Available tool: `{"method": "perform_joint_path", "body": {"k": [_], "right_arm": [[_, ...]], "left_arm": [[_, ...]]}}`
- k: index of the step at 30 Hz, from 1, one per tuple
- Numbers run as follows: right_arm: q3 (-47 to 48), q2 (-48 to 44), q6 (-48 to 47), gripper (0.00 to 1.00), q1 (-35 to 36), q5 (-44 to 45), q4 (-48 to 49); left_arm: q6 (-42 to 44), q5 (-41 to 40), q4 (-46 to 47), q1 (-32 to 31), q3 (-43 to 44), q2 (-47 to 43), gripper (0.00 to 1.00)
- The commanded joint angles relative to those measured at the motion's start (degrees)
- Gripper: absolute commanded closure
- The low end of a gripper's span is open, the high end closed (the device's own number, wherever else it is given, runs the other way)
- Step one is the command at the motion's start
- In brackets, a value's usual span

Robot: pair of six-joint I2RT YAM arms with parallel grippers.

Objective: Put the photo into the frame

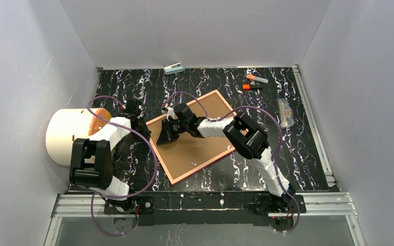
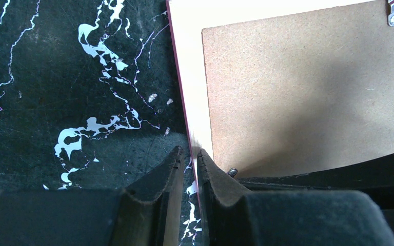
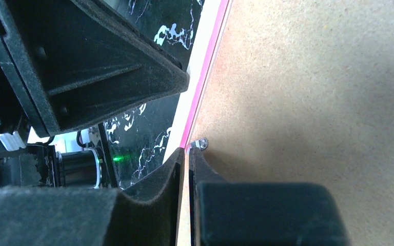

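Table (image 1: 225,84): black, white marble veining. Frame (image 2: 190,66): pink edge, pale cream back. Backing board (image 1: 195,146): plain brown. Cylinder (image 1: 64,136) at left: white, orange face. Markers (image 1: 256,78): orange caps, bodies probably grey and black. Cables (image 1: 155,164): purple. Walls (image 1: 25,61): plain pale grey. Small object (image 1: 174,68) at far edge: pale teal, white. Right arm (image 1: 215,125): white, black joints.

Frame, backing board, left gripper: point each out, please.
the frame (image 2: 191,77), left wrist view, pale back strip of its rim.
backing board (image 2: 308,92), left wrist view, middle of its brown face.
left gripper (image 2: 189,152), left wrist view, between its fingertips.
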Motion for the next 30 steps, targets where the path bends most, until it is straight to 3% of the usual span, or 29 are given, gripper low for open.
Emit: {"method": "perform_joint_path", "body": {"k": [1,19,30], "right_arm": [[3.26,1.61,-0.44,0.84,-0.05,-0.76,-0.54],[6.21,3.51,-1.33,0.93,0.2,3.91,-7.2],[1.62,-9.2,-0.71,0.72,-0.83,2.85,-4.23]], "left_arm": [[0.84,-2.38,-3.44,0.18,-1.22,1.94,0.86],[0.76,-2.45,-3.31,0.22,-1.62,1.86,0.86],[1.37,-3.24,-3.98,0.23,0.49,-0.09,0.86]]}}
